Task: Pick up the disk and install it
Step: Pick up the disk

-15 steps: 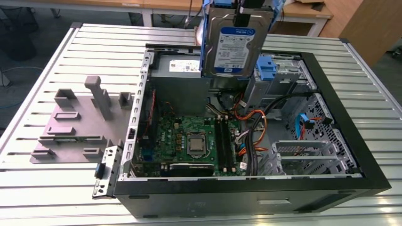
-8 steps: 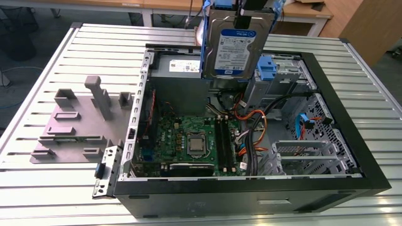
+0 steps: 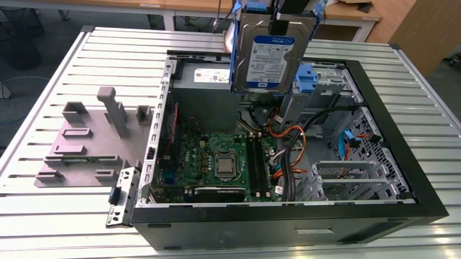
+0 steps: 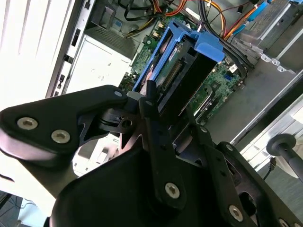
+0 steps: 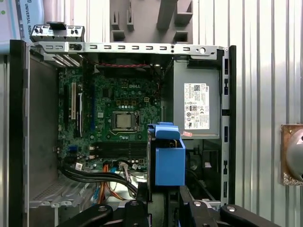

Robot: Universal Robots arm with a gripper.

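The disk (image 3: 272, 54), a silver hard drive with a white-and-blue label in a blue plastic bracket, hangs upright in the air over the back of the open computer case (image 3: 403, 178). My gripper (image 3: 278, 15) is shut on its upper end. In the second wrist view the disk (image 4: 176, 71) runs away from the gripper (image 4: 168, 109) toward the motherboard below. In the first wrist view the disk's blue bracket (image 5: 168, 160) stands edge-on just ahead of the gripper (image 5: 163, 201), above the case's inside.
Inside the case lie a green motherboard (image 3: 216, 162), a grey power supply box (image 5: 196, 106) with a white sticker, orange and black cables (image 3: 292, 143) and a metal drive cage (image 3: 353, 181). A grey plastic stand (image 3: 94, 140) with upright posts sits at the exterior view's left.
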